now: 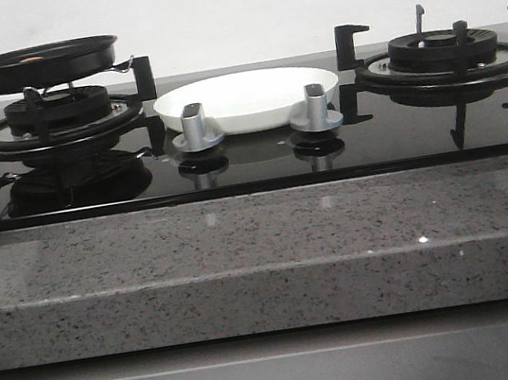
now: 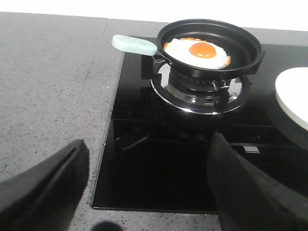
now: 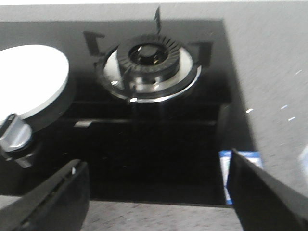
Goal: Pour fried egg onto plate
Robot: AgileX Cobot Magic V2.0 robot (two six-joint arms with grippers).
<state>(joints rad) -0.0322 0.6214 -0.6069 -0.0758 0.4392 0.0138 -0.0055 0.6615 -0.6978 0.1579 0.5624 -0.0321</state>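
Note:
The fried egg (image 2: 198,51), white with an orange yolk, lies in a small black frying pan (image 2: 211,45) with a pale green handle (image 2: 134,44), standing on the left burner (image 1: 58,112). The pan also shows in the front view (image 1: 36,65). The white plate (image 1: 246,98) rests on the black glass hob between the burners, behind two knobs; its edge shows in the left wrist view (image 2: 294,95) and it shows in the right wrist view (image 3: 30,79). My left gripper (image 2: 147,185) is open and empty over the hob's front left corner. My right gripper (image 3: 156,192) is open and empty before the right burner (image 3: 150,67).
Two silver knobs (image 1: 196,127) (image 1: 316,107) stand in front of the plate. The right burner (image 1: 442,55) bears nothing. A grey speckled stone counter (image 1: 262,246) surrounds the hob. A blue and white label (image 3: 225,168) sits at the hob's front right corner.

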